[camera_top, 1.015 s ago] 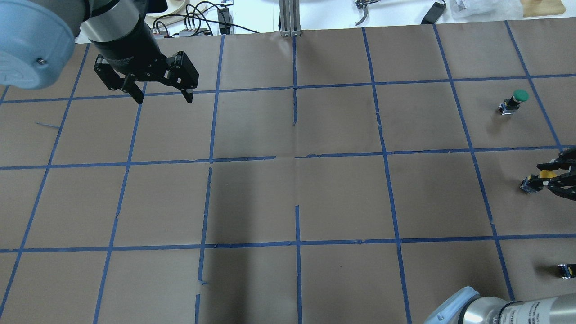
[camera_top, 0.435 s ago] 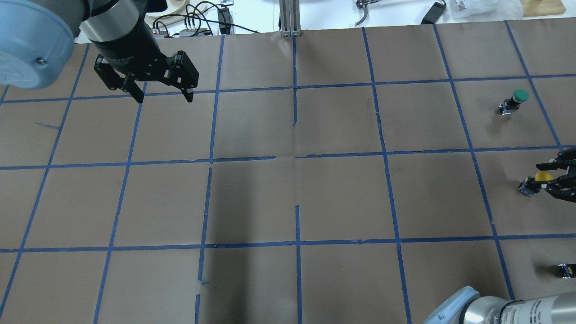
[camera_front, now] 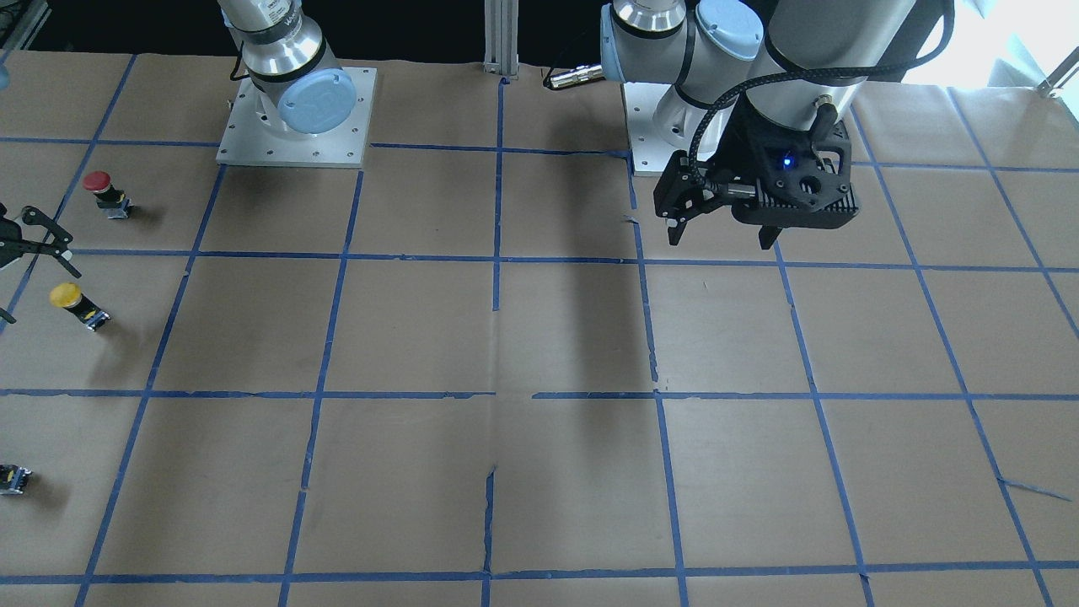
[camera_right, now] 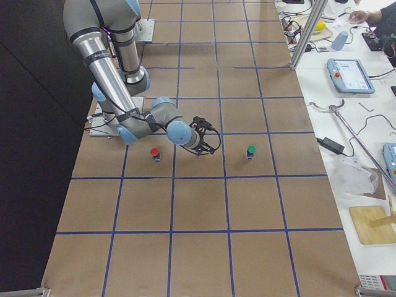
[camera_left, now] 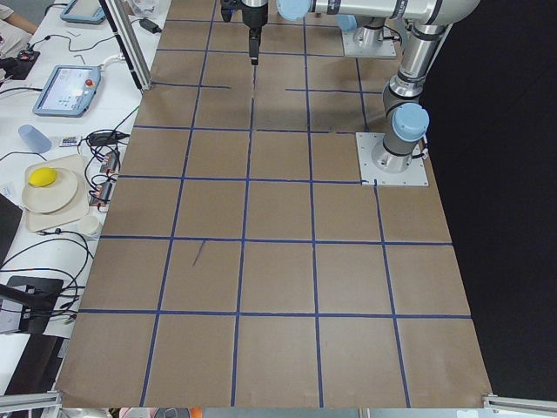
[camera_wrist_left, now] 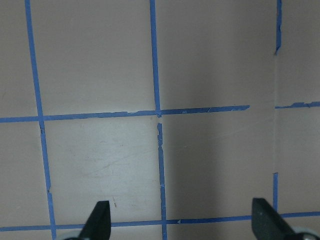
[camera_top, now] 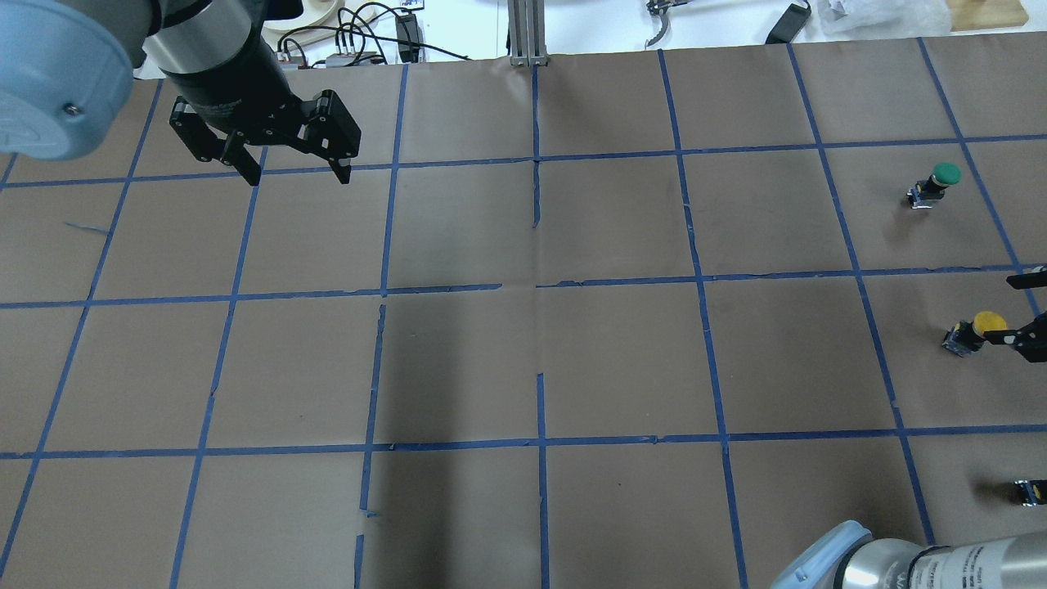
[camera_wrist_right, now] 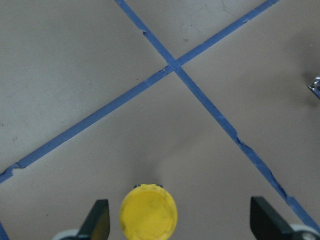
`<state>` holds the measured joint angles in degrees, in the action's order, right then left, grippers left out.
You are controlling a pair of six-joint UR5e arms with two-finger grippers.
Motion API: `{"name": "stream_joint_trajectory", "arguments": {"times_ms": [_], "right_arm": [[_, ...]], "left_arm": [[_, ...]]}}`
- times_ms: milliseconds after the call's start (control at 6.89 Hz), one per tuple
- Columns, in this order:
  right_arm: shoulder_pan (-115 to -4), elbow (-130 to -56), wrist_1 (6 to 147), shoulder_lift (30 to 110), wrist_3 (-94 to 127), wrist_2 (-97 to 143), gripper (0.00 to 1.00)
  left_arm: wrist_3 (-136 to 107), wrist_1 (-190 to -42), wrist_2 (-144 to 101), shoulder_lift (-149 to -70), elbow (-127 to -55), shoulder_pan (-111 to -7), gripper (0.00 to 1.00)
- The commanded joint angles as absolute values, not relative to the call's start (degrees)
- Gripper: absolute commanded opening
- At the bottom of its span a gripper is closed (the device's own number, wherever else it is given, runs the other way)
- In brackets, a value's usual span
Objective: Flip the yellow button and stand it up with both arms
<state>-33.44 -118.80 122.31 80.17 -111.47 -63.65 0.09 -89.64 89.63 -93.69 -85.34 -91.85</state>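
Standing with its yellow cap up on the brown table (camera_top: pixel 622 360), the yellow button (camera_top: pixel 977 327) is at the right edge of the scene, about halfway between the near and the far side. It stands in the same way as the green button (camera_top: pixel 936 182) farther back, so I judge that the flip and the standing are done.

The right gripper (camera_wrist_right: pixel 182 222) is opened wide around it. In the right wrist view the cap sits between the two fingertips, closer to one of them and touching neither. In the overhead view one finger (camera_top: pixel 1018 336) ends just beside the cap, and I cannot tell whether it touches.

The left gripper (camera_top: pixel 298 176) hangs over the far left part of the table, well apart from the button. Its jaws are wide and there is nothing between them.

What is left, as I see it, is only to take the right arm away without knocking the button, because the finger is so close to the cap.

Compared with one second ago, the right gripper was then closed on the button. A little later it began to spread, and now both fingers are clear and drawn toward the right edge. The button has kept its place. The left gripper has hardly moved.
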Motion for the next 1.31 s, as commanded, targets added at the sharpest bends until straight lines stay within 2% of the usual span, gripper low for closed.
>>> {"name": "stream_joint_trajectory", "arguments": {"times_ms": [0,725,1015,1160], "right_arm": [[-33.49,-117.07,121.82,81.73,-106.55,-64.16,1.0],[-34.19,-117.25,121.38,85.76,-94.69,-67.76,1.0],[-34.36,-117.59,120.42,92.78,-75.27,-67.67,1.0],[-34.71,-116.99,116.67,93.42,-69.58,-68.55,1.0]], "left_arm": [[0.09,-89.74,89.56,-93.69,-84.99,-91.85,1.0],[-0.17,-89.82,88.69,-93.69,-84.64,-91.67,1.0],[-0.44,-91.05,87.8,-92.99,-85.68,-88.62,1.0],[-0.44,-93.4,88.06,-91.51,-86.13,-87.2,1.0]]}}
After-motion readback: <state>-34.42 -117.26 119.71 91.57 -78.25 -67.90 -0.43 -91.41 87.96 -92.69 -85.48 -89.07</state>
